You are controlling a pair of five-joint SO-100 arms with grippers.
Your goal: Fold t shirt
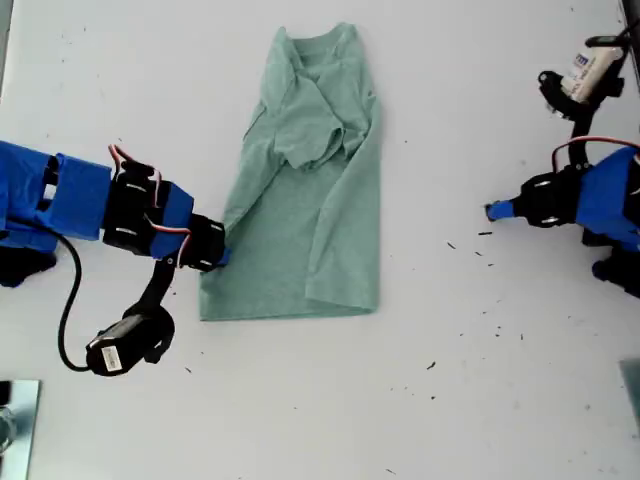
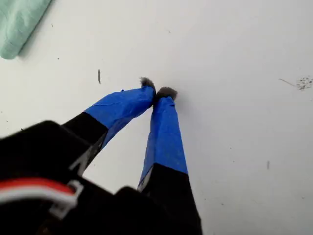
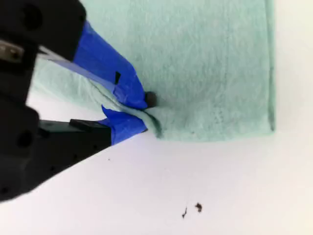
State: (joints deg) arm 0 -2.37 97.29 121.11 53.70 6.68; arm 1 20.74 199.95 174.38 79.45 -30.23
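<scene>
t shirt (image 1: 310, 190) partly folded on white table (image 1: 480, 400), dark specks scattered

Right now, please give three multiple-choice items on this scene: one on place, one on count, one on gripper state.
1. Where is my second gripper?
A. at the t shirt's edge on the exterior view's left
B. at its neck
C. off the cloth

2. How many garments lie on the table?
A. three
B. two
C. one

3. My first gripper is:
A. wide open
B. shut, empty
C. holding cloth

Answers: 1 A, cloth is pinched there; 2 C, only the t shirt shows; 3 B, tips meet over bare table.
</scene>
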